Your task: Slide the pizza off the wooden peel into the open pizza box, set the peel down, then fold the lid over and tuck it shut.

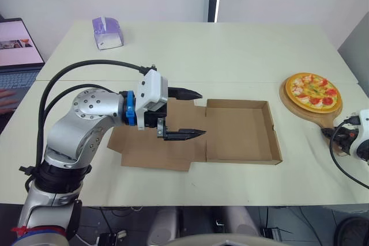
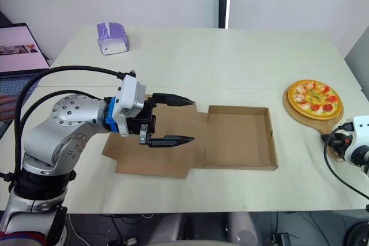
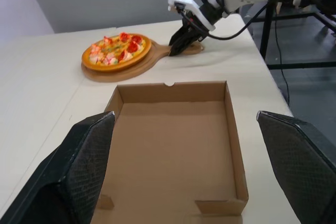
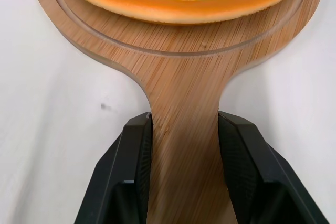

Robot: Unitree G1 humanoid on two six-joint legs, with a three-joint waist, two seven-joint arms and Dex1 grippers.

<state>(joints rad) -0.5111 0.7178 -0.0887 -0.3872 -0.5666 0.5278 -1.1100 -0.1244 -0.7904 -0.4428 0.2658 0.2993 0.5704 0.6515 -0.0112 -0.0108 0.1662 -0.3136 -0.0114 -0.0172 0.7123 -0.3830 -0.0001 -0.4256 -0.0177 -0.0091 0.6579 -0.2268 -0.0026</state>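
Observation:
A pizza with red and yellow toppings lies on a round wooden peel at the table's right side. My right gripper is at the peel's handle, its two black fingers pressed against either side, shut on it. The open cardboard pizza box sits mid-table, left of the peel, with its lid lying flat to the left. My left gripper hovers open above the lid, pointing toward the box tray, holding nothing.
A purple tissue box stands at the far left of the table. A laptop sits beyond the left edge with a person's hand on it. The peel lies close to the table's right edge.

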